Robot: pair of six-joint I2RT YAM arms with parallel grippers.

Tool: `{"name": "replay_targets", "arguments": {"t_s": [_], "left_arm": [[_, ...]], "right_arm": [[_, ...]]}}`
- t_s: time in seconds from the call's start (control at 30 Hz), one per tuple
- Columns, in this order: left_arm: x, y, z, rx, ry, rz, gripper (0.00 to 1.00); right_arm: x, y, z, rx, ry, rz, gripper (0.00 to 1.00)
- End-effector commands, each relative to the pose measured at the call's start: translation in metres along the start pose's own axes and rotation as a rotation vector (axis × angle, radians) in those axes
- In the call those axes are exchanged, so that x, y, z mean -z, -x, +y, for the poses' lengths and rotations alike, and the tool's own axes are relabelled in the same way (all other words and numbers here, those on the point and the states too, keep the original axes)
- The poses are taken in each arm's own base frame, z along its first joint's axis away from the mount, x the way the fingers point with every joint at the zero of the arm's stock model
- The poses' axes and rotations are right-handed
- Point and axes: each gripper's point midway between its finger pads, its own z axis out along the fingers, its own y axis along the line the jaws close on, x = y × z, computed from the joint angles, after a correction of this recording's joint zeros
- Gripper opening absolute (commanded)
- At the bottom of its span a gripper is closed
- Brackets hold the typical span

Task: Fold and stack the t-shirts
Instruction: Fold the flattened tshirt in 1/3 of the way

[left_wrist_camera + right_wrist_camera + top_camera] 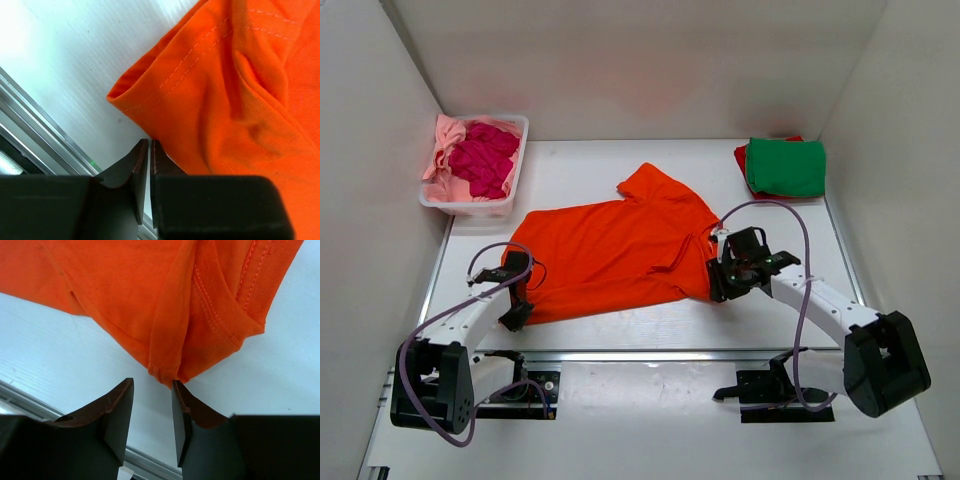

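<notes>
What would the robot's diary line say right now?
orange t-shirt: spread on table | left gripper: nearly shut at hem corner, grip unclear | right gripper: open, cloth fold at its tips

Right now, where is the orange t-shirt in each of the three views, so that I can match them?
Top external: the orange t-shirt lies spread in the middle of the picture.
Left wrist: it fills the upper right.
Right wrist: it crosses the top.
Shared landmark: the metal strip along the near edge of the table, at the lower left in both wrist views.
</notes>
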Motion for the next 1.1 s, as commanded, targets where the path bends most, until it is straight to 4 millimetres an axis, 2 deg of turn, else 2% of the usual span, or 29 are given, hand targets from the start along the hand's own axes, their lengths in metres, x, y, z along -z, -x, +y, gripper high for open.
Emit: {"name": "replay_targets", "arguments": {"t_s": [0.0, 0.1, 0.2, 0.27, 0.43, 0.47, 0.57, 0.87, 0.93, 1.07], "left_arm": [[-0.004, -0.001, -0.001, 0.018, -0.002, -0.009, 0.17], [-0.006, -0.002, -0.002, 0.029, -0.010, -0.007, 0.00], [-0.005, 0.000, -0.004, 0.061, -0.032, -0.008, 0.00], [-0.005, 0.000, -0.004, 0.067, -0.041, -0.003, 0.00], [-0.005, -0.002, -0.004, 0.047, -0.038, 0.011, 0.00], [-0.005, 0.000, -0.002, 0.057, -0.031, 0.008, 0.00], [-0.005, -0.001, -0.003, 0.052, -0.039, 0.015, 0.00], [-0.005, -0.002, -0.004, 0.038, -0.045, 0.026, 0.00], [-0.005, -0.001, -0.004, 0.036, -0.048, 0.026, 0.00], [-0.007, -0.003, -0.001, 0.031, -0.032, 0.035, 0.00]], "right_arm": [[-0.008, 0.008, -0.001, 0.011, -0.024, -0.028, 0.34], [-0.017, -0.004, -0.005, 0.020, -0.060, 0.017, 0.36], [-0.022, -0.005, -0.013, 0.018, -0.112, 0.039, 0.34], [-0.020, -0.007, -0.019, 0.026, -0.142, 0.050, 0.23], [-0.001, -0.003, -0.039, -0.007, -0.174, 0.013, 0.11], [0.000, -0.009, -0.043, 0.000, -0.185, 0.028, 0.10], [0.007, -0.004, -0.051, 0.018, -0.220, 0.027, 0.03], [0.031, 0.011, -0.094, 0.125, -0.404, 0.044, 0.00], [0.033, 0.012, -0.100, 0.157, -0.426, 0.053, 0.00], [0.037, 0.016, -0.099, 0.204, -0.423, 0.052, 0.02]]}}
